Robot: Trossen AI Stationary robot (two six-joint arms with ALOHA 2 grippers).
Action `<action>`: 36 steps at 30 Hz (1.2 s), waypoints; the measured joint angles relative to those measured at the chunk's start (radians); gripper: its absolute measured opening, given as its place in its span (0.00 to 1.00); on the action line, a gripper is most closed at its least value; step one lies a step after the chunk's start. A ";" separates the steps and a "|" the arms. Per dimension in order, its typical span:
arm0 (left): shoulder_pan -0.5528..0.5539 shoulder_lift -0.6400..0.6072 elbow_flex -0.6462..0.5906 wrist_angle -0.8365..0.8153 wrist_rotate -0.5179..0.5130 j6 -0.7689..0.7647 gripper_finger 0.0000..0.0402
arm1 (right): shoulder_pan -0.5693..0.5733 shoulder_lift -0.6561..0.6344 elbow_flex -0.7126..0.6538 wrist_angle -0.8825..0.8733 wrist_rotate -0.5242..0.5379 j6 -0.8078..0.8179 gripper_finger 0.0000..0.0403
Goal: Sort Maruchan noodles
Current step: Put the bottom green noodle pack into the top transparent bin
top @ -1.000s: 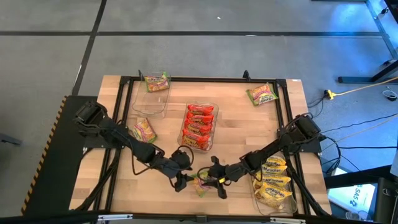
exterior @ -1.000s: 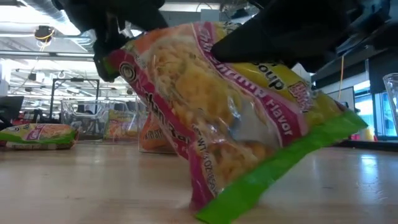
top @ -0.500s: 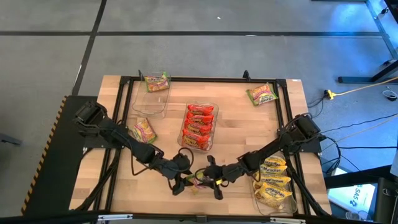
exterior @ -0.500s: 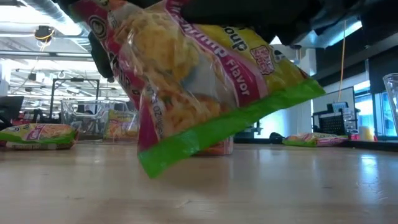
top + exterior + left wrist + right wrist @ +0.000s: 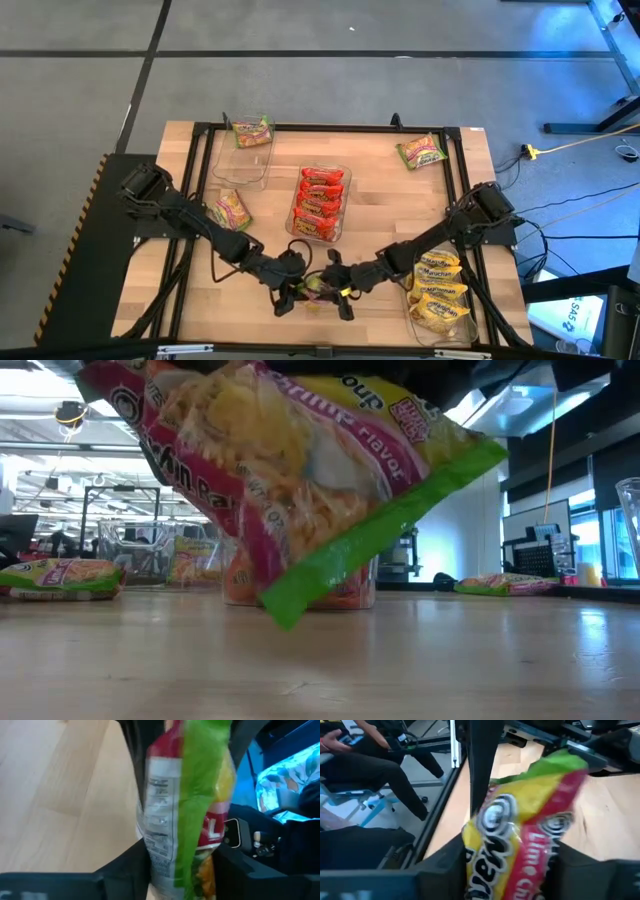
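Note:
One green-edged Maruchan noodles packet [image 5: 314,286] hangs above the table's near middle, and both grippers meet at it. My left gripper [image 5: 296,290] reaches it from the left and my right gripper [image 5: 335,290] from the right; each has the packet between its fingers. In the low view the packet [image 5: 300,470] is tilted, green seam lowest, clear of the wood. Other green packets lie loose at the left [image 5: 232,208] and far right [image 5: 421,151], and one [image 5: 252,132] lies in the far-left tray. My left gripper has the packet's end with the green seam [image 5: 200,785] between its two fingers, one finger [image 5: 131,870] at the printed back and the other at the front. The fingers come slanting down from the table's left. The packet is clear of the table. My right gripper pinches the packet's yellow-and-red end [image 5: 495,845] between its two fingers [image 5: 454,865], across the packet's width. The fingers come nearly level from the table's right. The packet is off the table, tilted, its green seam pointing away from this gripper.
A clear tray [image 5: 340,235] of red packets stands mid-table, just beyond the grippers. A tray [image 5: 412,318] of yellow packets sits at the near right, by the right arm. A further clear tray [image 5: 243,165] stands at the far left. Bare wood lies in front of the grippers.
My right gripper has risen and moved toward the table's left edge with the packet. The packet's lower green corner, resting on the wood a second ago, now hangs clear, and the packet has come in between my left gripper's fingers.

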 joint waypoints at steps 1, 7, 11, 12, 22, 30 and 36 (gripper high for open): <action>0.001 0.000 0.000 0.000 0.007 0.000 0.36 | -0.001 0.000 0.003 -0.010 0.002 -0.002 0.42; 0.001 0.003 0.000 -0.011 0.013 -0.001 0.31 | -0.002 -0.043 0.049 -0.192 -0.008 -0.026 0.61; 0.000 0.003 0.000 -0.015 0.012 0.004 0.30 | 0.001 -0.124 0.076 -0.464 -0.018 -0.022 0.67; -0.005 0.003 0.000 -0.015 0.009 0.014 0.30 | 0.005 -0.152 0.077 -0.532 -0.028 -0.014 0.68; -0.142 0.002 -0.001 0.078 -0.345 0.241 0.30 | 0.124 -0.215 -0.001 -0.763 -0.023 0.167 0.66; -0.208 0.002 -0.001 0.310 -0.559 0.497 0.30 | 0.267 -0.216 -0.005 -0.755 0.250 0.156 0.64; -0.222 -0.088 -0.001 0.339 -0.594 0.651 0.30 | 0.287 -0.242 -0.007 -0.727 0.337 0.078 0.64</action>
